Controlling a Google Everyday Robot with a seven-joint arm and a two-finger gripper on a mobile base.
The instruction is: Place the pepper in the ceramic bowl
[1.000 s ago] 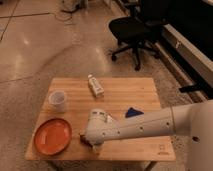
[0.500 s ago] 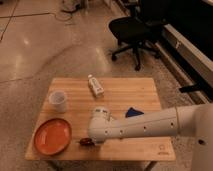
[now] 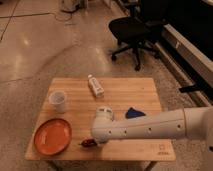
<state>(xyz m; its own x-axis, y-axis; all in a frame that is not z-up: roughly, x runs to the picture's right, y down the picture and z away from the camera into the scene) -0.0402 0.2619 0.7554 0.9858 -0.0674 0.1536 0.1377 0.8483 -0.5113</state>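
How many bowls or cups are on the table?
2. The bowl sits at the table's front-left corner; the cup stands behind it by the left edge. The gripper is down at the pepper, right of the bowl; the arm may hide something small.

Table [image 3: 125, 95] pale matt wood; bowl [image 3: 52, 136] smooth orange ceramic; pepper [image 3: 88, 143] glossy dark red; cup [image 3: 58, 100] translucent plastic; arm [image 3: 150, 127] smooth white plastic, its gripper [image 3: 93, 141] closed low at the pepper.

The white arm [image 3: 150, 127] reaches in from the right, wrist [image 3: 103, 120] turned downward, gripper [image 3: 93, 141] low at its far end, fingers pinched together.
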